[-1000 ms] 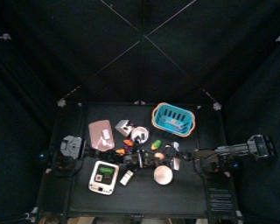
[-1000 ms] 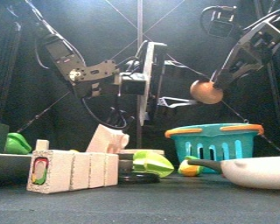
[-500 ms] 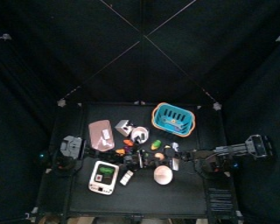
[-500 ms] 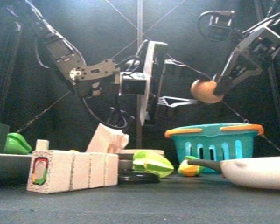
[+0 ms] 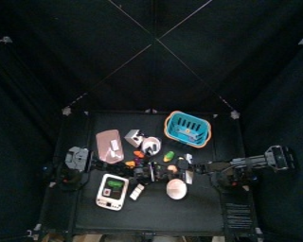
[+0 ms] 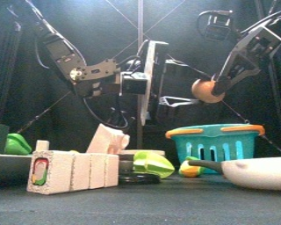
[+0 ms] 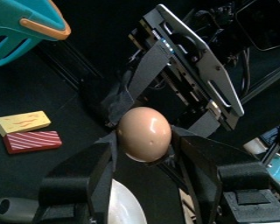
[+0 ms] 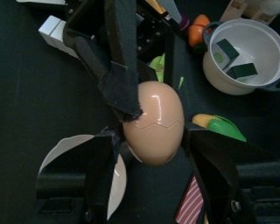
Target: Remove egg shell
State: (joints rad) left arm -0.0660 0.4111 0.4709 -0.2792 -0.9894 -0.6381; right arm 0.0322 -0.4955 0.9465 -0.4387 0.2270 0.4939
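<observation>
The small, smooth, cream-pink egg shell point(image 8: 154, 121) is pinched between the jaws of the right gripper point(image 8: 157, 144) and of the left gripper point(image 7: 143, 156), above the table. Each gripper's pads cover the shell's flanks. In the front view the shell point(image 6: 204, 90) hangs above the blue plastic basket point(image 6: 214, 141), its far side hidden.

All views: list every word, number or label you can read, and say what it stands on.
No text is readable in any view.
Coloured label on the white box: too blurred to read.
Green screen of the white gadget: too small to read.
The egg shell: no print visible.
</observation>
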